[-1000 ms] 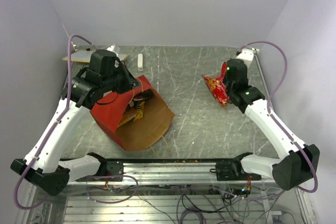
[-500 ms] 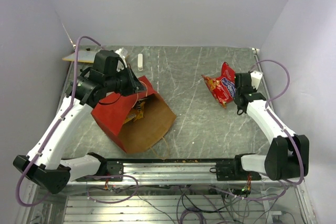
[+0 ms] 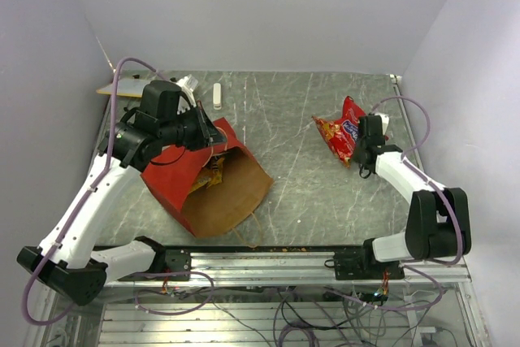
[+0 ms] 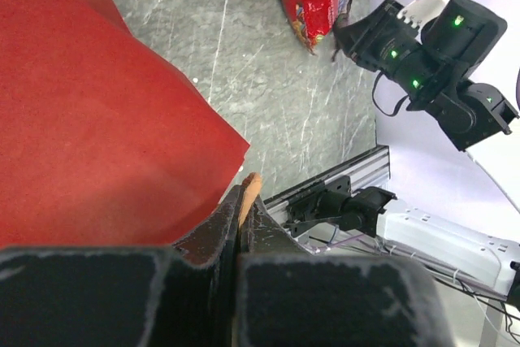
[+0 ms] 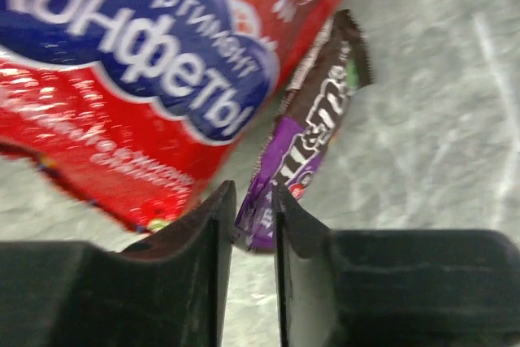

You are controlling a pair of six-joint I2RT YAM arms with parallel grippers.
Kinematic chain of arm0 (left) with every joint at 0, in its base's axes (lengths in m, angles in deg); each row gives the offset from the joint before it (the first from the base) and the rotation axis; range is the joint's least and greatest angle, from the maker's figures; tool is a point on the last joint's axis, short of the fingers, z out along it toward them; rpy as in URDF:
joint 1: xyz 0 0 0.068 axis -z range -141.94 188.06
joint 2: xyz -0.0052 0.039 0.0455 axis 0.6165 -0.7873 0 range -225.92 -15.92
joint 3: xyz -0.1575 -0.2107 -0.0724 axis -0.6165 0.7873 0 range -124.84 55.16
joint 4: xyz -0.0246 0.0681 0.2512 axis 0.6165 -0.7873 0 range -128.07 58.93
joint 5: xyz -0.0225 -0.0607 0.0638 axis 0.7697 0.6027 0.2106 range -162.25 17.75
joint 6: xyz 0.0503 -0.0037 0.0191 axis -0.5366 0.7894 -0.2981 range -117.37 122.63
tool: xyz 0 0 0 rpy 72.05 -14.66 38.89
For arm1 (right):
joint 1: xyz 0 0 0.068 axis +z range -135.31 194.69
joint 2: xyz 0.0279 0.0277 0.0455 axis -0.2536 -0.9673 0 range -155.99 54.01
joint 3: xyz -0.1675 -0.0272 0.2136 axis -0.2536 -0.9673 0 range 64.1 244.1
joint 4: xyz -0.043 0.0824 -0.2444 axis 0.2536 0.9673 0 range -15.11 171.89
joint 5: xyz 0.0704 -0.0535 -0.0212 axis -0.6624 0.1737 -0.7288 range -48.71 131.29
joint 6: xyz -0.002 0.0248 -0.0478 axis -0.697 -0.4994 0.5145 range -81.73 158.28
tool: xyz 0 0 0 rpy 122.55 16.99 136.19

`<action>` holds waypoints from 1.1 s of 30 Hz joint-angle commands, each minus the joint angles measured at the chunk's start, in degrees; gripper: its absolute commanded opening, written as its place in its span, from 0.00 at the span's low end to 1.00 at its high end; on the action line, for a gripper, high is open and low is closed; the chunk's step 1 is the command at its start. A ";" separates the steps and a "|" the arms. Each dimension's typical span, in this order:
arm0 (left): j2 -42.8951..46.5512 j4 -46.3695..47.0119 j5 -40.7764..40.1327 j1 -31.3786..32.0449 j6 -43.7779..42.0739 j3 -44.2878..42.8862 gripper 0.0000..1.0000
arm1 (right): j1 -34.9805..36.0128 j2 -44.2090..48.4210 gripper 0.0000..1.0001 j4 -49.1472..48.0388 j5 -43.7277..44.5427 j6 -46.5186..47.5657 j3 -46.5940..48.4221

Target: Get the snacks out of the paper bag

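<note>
Grey marbled table [image 3: 292,119]: your left gripper [image 4: 244,193] pinched the red paper bag [image 4: 97,119] open by its handle; right gripper [image 5: 252,197] opened above a purple candy wrapper [image 5: 305,132].

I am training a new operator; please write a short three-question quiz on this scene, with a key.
1. True or false: the red candy bag lies inside the red paper bag.
2. What does the left gripper pinch? A) the paper bag's handle B) the candy bag C) nothing
3. Fill in: the purple candy wrapper lies below the ___ gripper's fingers.
Key: 1 false; 2 A; 3 right gripper.
</note>
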 commanded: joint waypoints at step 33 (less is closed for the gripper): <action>-0.38 3.10 -7.91 -0.29 4.19 0.45 0.07 | 46.93 23.89 0.69 -20.40 -22.17 12.02 -11.11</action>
